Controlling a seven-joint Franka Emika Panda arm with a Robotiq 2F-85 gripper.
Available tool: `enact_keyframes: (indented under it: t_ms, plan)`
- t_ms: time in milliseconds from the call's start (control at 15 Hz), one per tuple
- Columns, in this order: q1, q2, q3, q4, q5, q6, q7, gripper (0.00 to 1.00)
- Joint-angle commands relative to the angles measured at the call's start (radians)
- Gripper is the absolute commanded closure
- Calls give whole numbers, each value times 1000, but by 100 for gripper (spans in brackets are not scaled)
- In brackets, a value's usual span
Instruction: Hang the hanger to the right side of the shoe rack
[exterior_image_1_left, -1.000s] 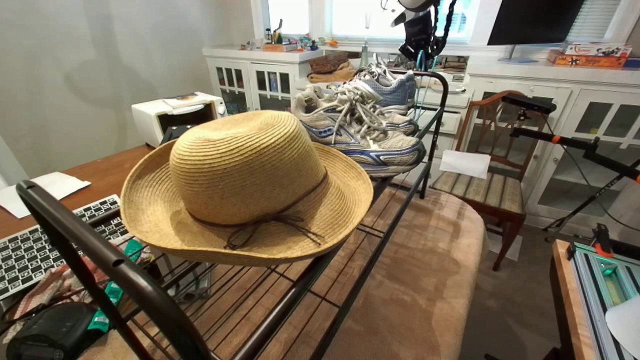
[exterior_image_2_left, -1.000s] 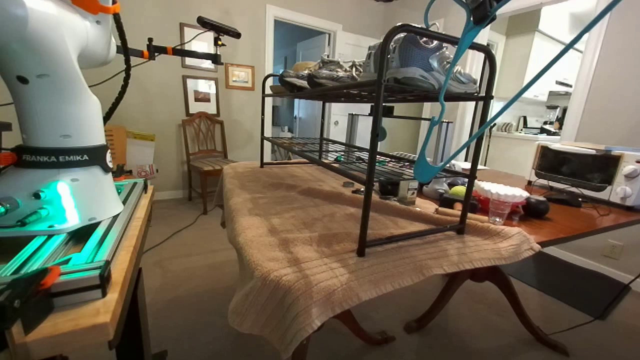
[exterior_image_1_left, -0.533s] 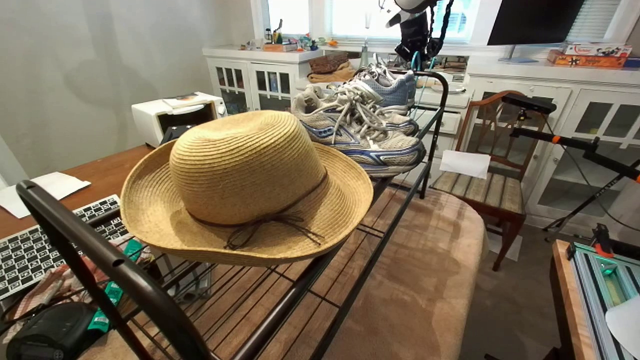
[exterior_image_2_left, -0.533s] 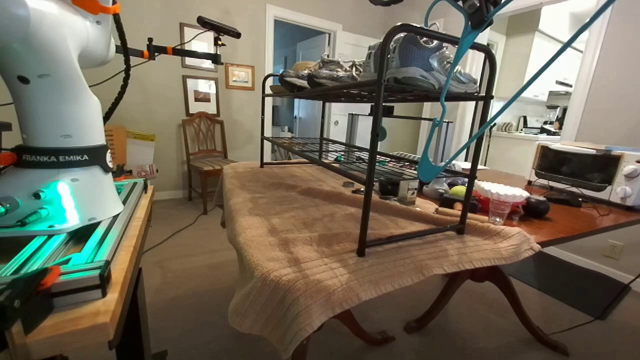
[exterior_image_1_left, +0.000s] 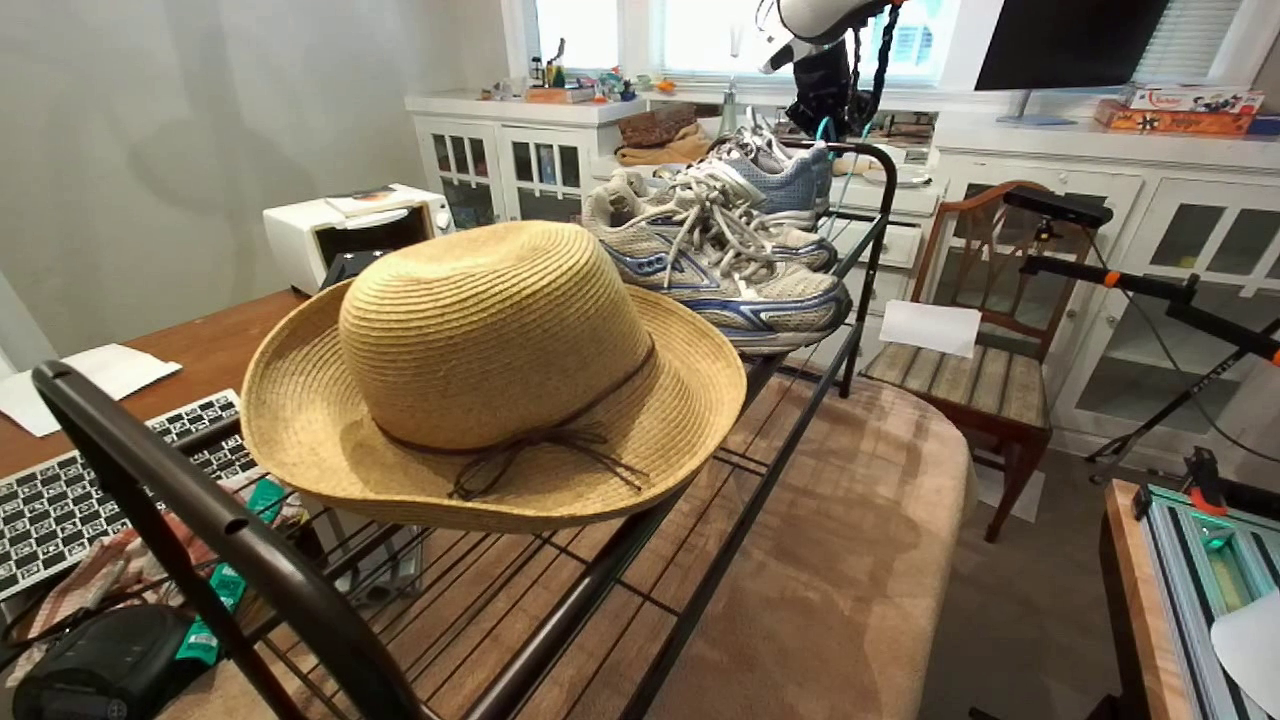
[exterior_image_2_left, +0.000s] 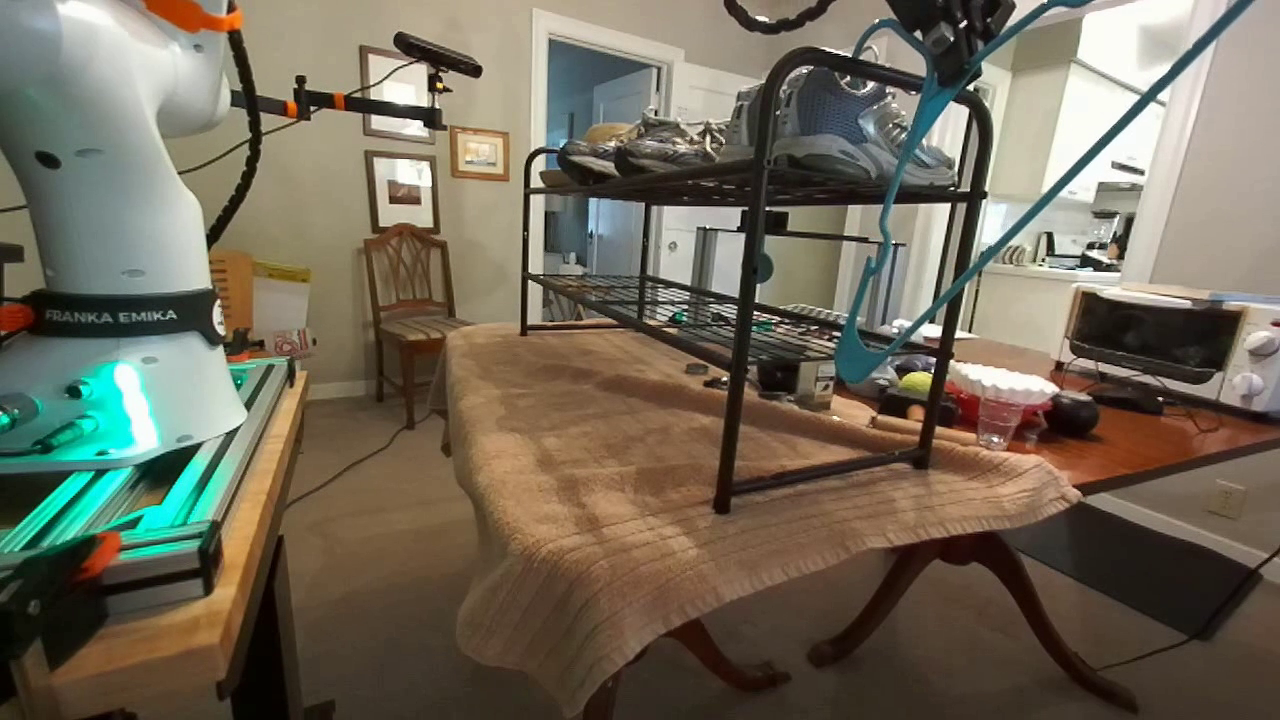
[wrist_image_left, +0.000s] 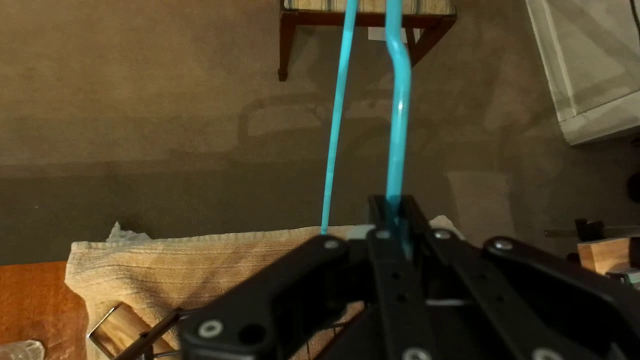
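The teal-blue hanger (exterior_image_2_left: 857, 355) hangs in the air at the near end of the black shoe rack (exterior_image_2_left: 748, 300) in an exterior view. The rack also shows in an exterior view (exterior_image_1_left: 235, 520), where only a bit of the hanger (exterior_image_1_left: 826, 130) shows behind the sneakers. My gripper (exterior_image_2_left: 957, 72) is shut on the hanger near its hook. In the wrist view the fingertips (wrist_image_left: 393, 207) pinch the teal rod (wrist_image_left: 398, 115). The hook overlaps the rack's top end rail in an exterior view; I cannot tell whether they touch.
Grey-white sneakers (exterior_image_2_left: 830, 110) stand on the top shelf near this end. A straw hat (exterior_image_1_left: 490, 340) sits at the rack's far end. The rack stands on a table with a tan towel (exterior_image_2_left: 600, 420). A wooden chair (exterior_image_2_left: 410, 290) and a toaster oven (exterior_image_2_left: 1155, 330) stand nearby.
My gripper has moved down with the hanger, and slightly to the left in one exterior view. The hook has come lower beside the rack's top end rail. The rack and sneakers have not moved.
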Motion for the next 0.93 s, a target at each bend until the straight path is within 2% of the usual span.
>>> enact_keyframes:
  t_ms: [0, 867]
  plan:
    - [1, 32, -8, 20, -14, 18, 29, 98]
    - [4, 48, -4, 18, -5, 19, 81, 98]
